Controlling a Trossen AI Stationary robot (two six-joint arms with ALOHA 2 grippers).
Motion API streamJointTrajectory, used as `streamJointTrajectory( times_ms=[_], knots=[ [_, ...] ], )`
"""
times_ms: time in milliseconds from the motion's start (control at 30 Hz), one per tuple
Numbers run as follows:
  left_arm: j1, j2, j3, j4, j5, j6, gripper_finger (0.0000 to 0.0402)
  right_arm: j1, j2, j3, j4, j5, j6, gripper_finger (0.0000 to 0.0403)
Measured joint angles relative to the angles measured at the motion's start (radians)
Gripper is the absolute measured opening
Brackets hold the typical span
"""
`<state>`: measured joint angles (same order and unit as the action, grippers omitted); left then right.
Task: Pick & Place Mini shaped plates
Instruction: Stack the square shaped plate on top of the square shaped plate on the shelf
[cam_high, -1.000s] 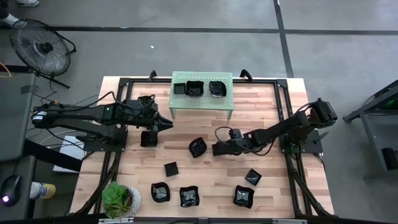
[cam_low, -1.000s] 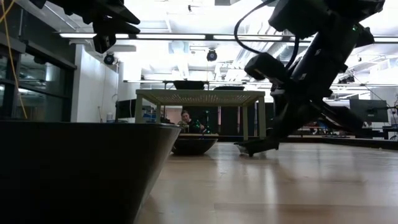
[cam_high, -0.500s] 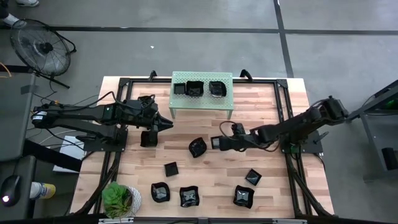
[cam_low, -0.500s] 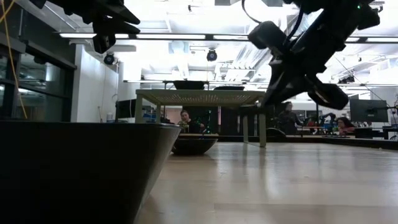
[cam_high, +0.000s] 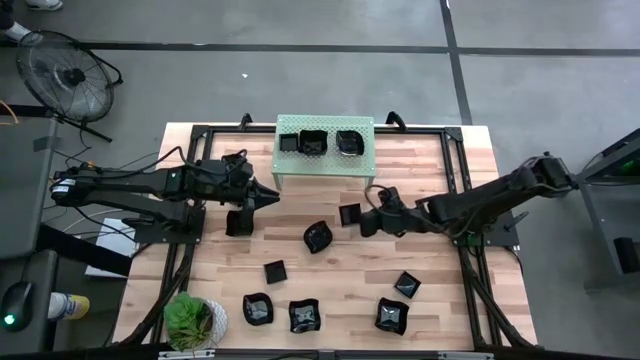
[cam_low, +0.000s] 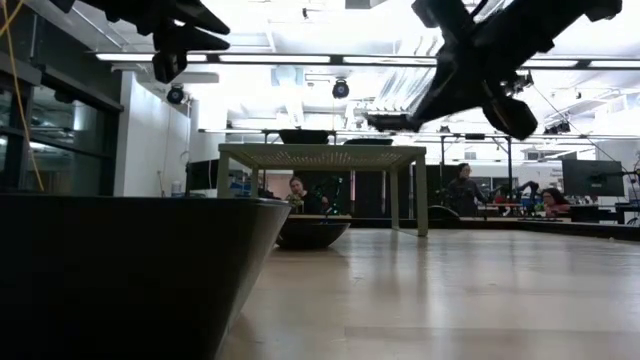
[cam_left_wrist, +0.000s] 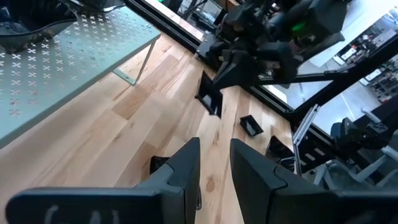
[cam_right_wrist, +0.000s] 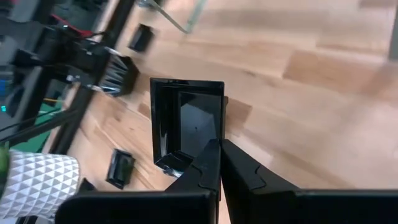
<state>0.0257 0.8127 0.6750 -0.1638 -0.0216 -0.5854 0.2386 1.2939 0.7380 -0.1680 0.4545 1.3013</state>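
Shiny black mini shaped plates, smooth like glass. Pale wood desk with plank lines, smooth with a soft shine. Light green metal shelf full of tiny holes, matt. Dull black hard fingers on the left claw.

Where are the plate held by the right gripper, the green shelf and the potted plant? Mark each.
Held square plate (cam_right_wrist: 186, 118): right wrist view, on its glossy floor.
Green shelf (cam_high: 325, 160): high view, bare perforated top near the front edge.
Potted plant (cam_high: 186, 317): high view, on the leaves.
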Motion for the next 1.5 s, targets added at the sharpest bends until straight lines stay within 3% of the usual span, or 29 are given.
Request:
streamJointTrajectory(
  times_ms=[400,733,967,1200,1500],
  knots=[
    [0.000,0.003,0.000,0.165,-0.117,-0.021,0.0085,0.000,-0.158,0.000,0.016,0.043,-0.240,0.0000],
    [0.000,0.047,0.000,0.304,-0.180,0.066,0.0085,-0.020,-0.256,0.001,0.016,0.060,-0.398,0.0000],
    [0.000,0.132,0.000,0.412,-0.193,0.084,0.0085,-0.062,-0.260,0.107,0.001,0.059,-0.593,0.0000],
    [0.000,0.174,0.000,0.492,-0.207,0.102,0.0085,-0.115,-0.259,0.227,-0.145,0.100,-0.728,0.0000],
    [0.000,0.175,0.000,0.628,-0.289,0.288,0.0086,-0.202,-0.243,0.285,-0.141,0.129,-0.876,0.0000]
  ],
)
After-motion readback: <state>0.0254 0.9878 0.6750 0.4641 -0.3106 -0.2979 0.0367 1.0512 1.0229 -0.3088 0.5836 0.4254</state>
